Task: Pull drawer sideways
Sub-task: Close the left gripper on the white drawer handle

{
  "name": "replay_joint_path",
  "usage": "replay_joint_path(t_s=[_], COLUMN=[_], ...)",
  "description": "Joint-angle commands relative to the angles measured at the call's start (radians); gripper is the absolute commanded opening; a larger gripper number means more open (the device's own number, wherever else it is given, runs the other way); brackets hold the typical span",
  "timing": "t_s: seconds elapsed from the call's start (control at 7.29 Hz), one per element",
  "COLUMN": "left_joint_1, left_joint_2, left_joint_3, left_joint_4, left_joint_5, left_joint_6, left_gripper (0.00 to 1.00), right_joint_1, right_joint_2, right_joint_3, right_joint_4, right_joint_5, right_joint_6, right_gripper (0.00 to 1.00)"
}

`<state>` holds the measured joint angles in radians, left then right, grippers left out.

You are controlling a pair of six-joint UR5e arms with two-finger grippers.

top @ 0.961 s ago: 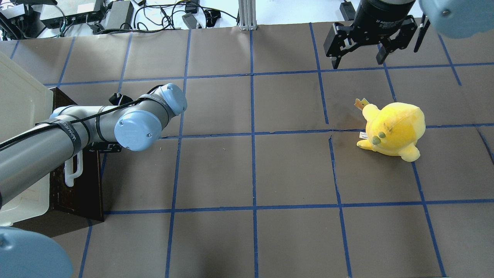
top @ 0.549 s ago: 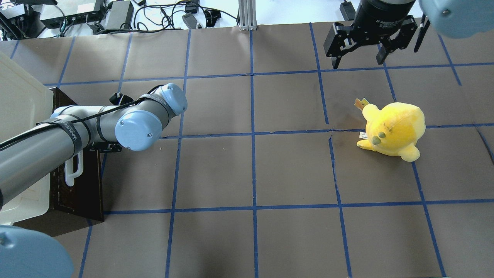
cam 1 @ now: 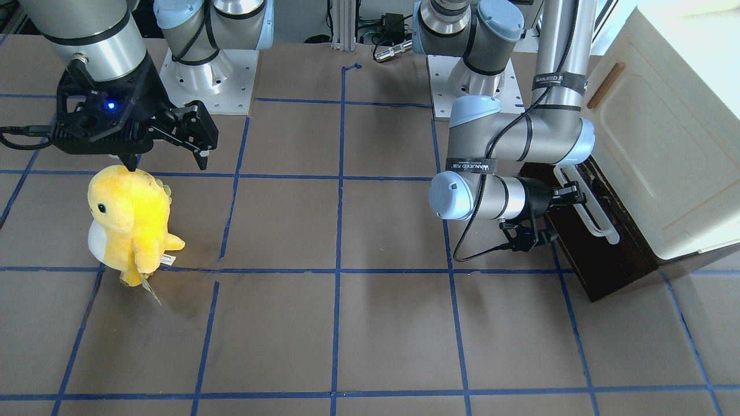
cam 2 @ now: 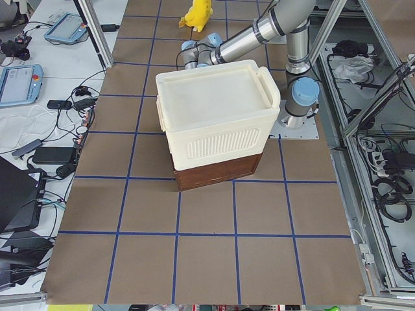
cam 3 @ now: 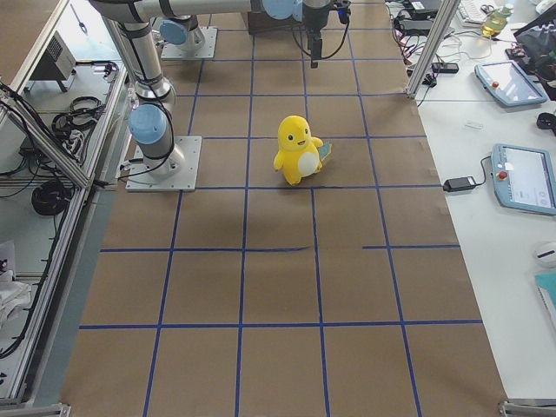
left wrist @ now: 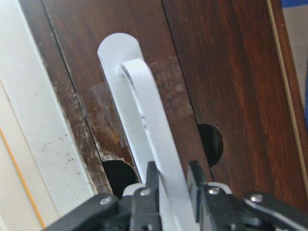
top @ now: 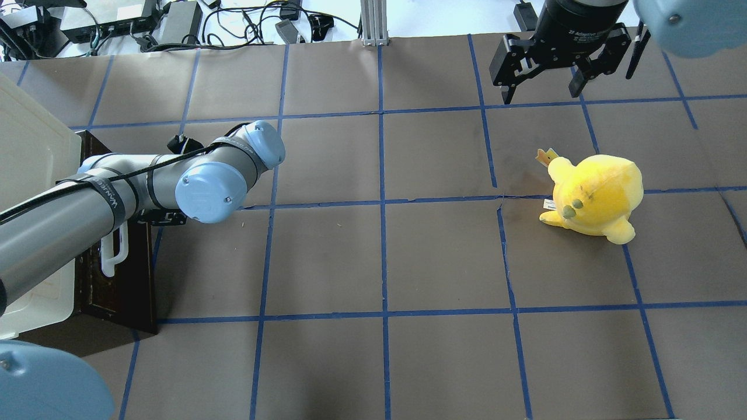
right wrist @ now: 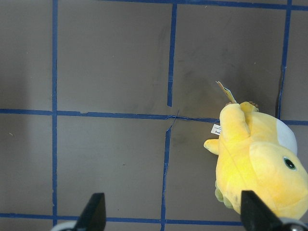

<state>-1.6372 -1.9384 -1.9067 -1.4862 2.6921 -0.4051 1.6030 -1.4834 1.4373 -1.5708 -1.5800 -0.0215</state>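
Spanning the overhead view, the desk (top: 443,256) was covered in brown paper. At its nine o'clock edge a cream cabinet (cam 2: 214,110) was seen, and the drawer (cam 1: 613,260) was set beneath it, its dark brown front turned toward three o'clock. A yellow plush toy (top: 595,195) was stood upright near three o'clock, well apart from the drawer. The right pincer (top: 541,93) was held wide apart above the desk at about one o'clock, nothing between its fingers. The left pincer (left wrist: 172,168) was clamped narrowly on the drawer's white bar handle (cam 1: 587,205), one finger pressed to each side.
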Motion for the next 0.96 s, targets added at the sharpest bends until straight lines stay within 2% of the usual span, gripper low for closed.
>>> replay_joint_path(t_s=[0.0,0.27,0.82], left_joint_1=[-0.012,-0.030,-0.061], left_joint_2=[-0.001,0.002,-0.002], left_joint_3=[0.005,0.005,0.026], left_joint_4=[0.000,-0.005,0.003], left_joint_5=[-0.005,0.000,-0.060], left_joint_6=[0.000,0.000,0.003], left_gripper=[0.30,0.30,0.31], right_joint_1=[0.000,0.000,0.000], right_joint_2=[0.000,0.000,0.000], right_joint_3=[0.000,0.000,0.000], right_joint_4=[0.000,0.000,0.000], right_joint_5=[0.000,0.000,0.000], right_joint_6=[0.000,0.000,0.000], right_gripper=[1.00,1.00,1.00])
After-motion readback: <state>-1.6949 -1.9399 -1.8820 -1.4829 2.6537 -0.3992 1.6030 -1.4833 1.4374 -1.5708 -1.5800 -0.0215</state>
